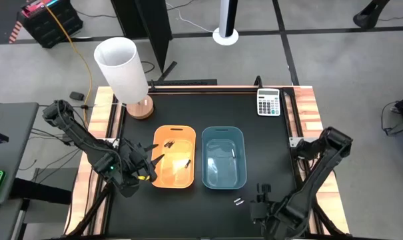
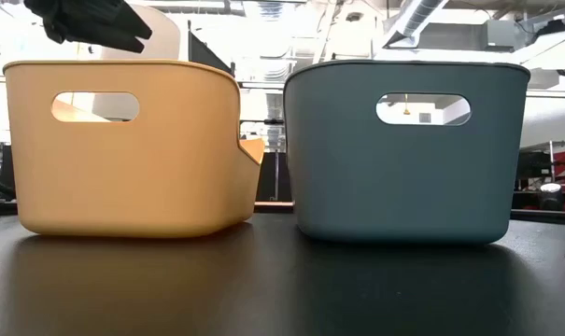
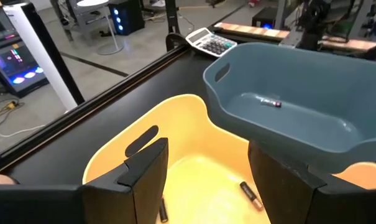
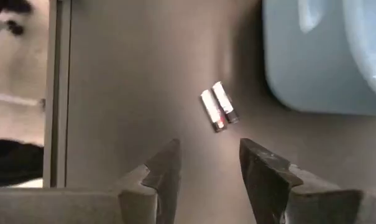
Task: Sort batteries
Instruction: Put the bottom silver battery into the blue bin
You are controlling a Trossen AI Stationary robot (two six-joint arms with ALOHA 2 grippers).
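Note:
An orange bin (image 1: 173, 157) and a blue bin (image 1: 223, 157) stand side by side on the black table. My left gripper (image 3: 206, 152) is open and hovers over the orange bin's left end (image 1: 153, 162), touching nothing. Dark batteries (image 3: 251, 194) lie on the orange bin's floor. One silvery battery (image 3: 270, 102) lies in the blue bin. Two silvery batteries (image 4: 217, 111) lie side by side on the table near the blue bin's near right corner (image 1: 238, 201). My right gripper (image 4: 209, 146) is open, just right of that pair (image 1: 261, 195), short of them.
A calculator (image 1: 268, 103) sits at the table's far right corner, and a white lamp on a wooden base (image 1: 124, 73) at the far left. In the low view the two bins (image 2: 403, 149) fill the picture, with my left gripper (image 2: 86, 23) above the orange one.

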